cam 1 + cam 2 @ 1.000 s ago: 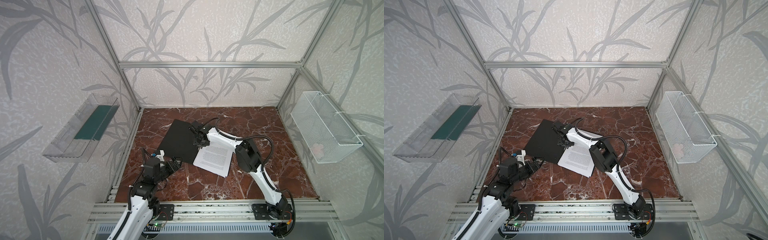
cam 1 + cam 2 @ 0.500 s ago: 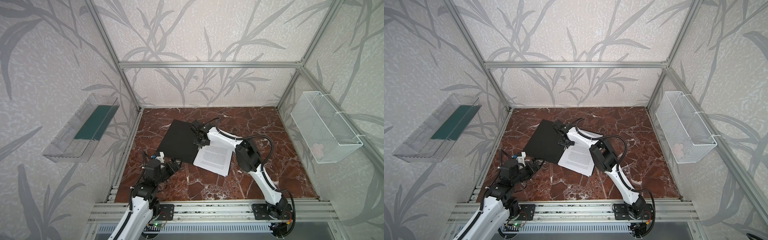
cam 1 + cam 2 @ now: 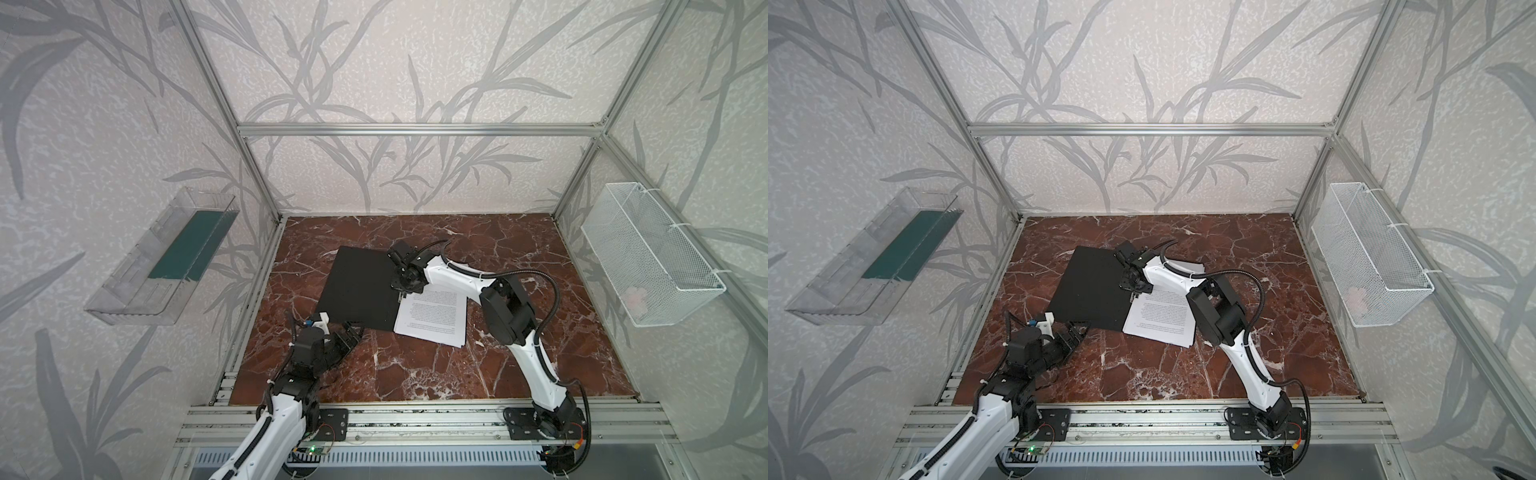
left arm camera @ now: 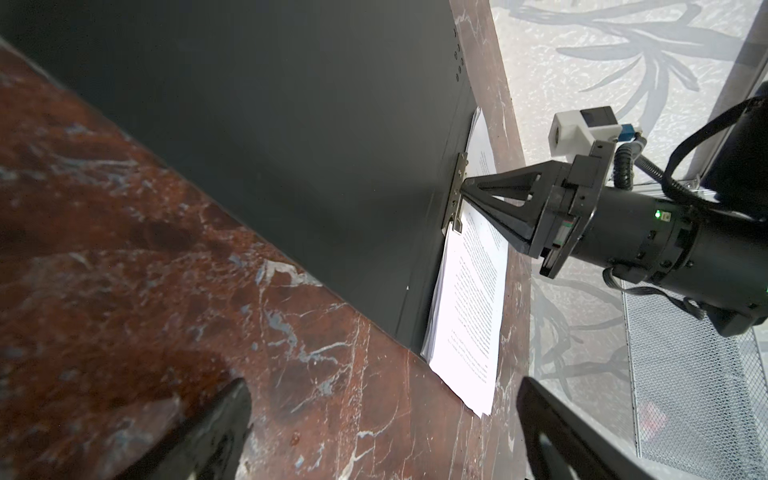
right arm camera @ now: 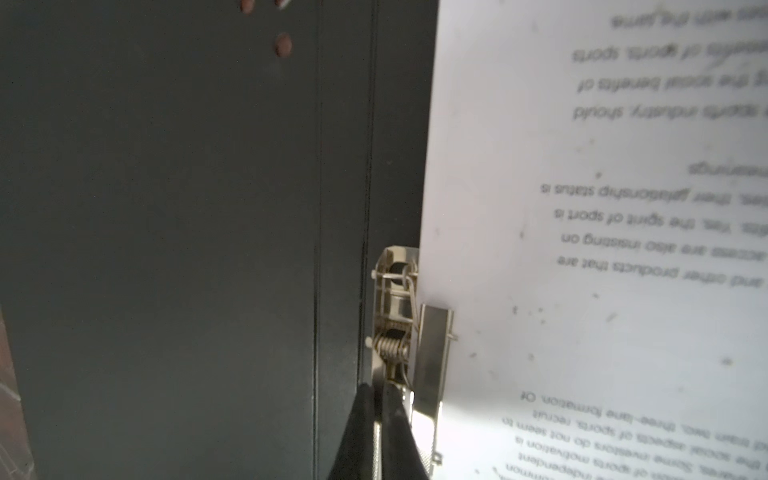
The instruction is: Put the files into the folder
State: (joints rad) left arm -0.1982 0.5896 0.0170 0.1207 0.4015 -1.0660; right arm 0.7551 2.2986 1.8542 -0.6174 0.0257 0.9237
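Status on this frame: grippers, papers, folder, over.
Left gripper open, holding nothing. Right gripper shut on clip. Papers beside spine of open folder. Nothing in the way.

folder (image 3: pixel 357 289): black | files (image 3: pixel 432 315): white, black text | table (image 3: pixel 415 368): red-brown marble

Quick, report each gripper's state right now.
Left gripper: open, holding nothing.
Right gripper: shut on the metal clip of the folder.

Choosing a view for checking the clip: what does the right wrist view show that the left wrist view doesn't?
Only right wrist: spring coils of the metal clip, close up. Only left wrist: the right gripper whole from the side, the open left gripper, the mesh basket. Both: the black folder, the files, and the shut fingertips on the clip.
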